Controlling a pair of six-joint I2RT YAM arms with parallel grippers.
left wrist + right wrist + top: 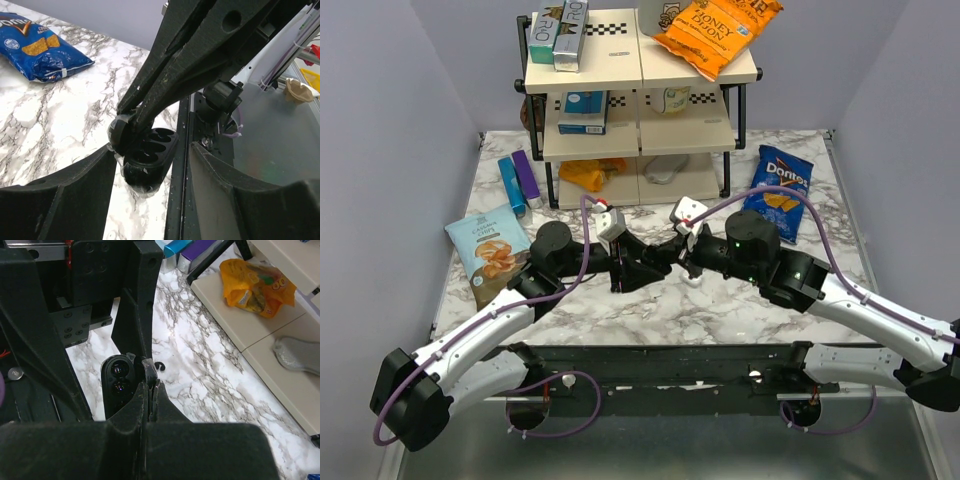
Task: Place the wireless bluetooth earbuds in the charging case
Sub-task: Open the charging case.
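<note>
Finding: the case [116, 390] is held in the air between the two arms, over the middle of the table [200, 375], its two wells facing up. It hangs well above the marble. It reads black here.

Your right pincer [150, 379] is pressed together on what looks like the raised lid [120, 136]. Your left pincer [151, 150] stands apart, one finger on each side of the case body, with a gap showing on one side.

I cannot confirm the earbuds. The wells are dark and glossy, and a dark curl [159, 365] just beyond the case is too small to identify.

Risk: an off-centre squeeze from the left would likely twist the case against the lid hold. That could strain the hinge or pop the case loose.
</note>
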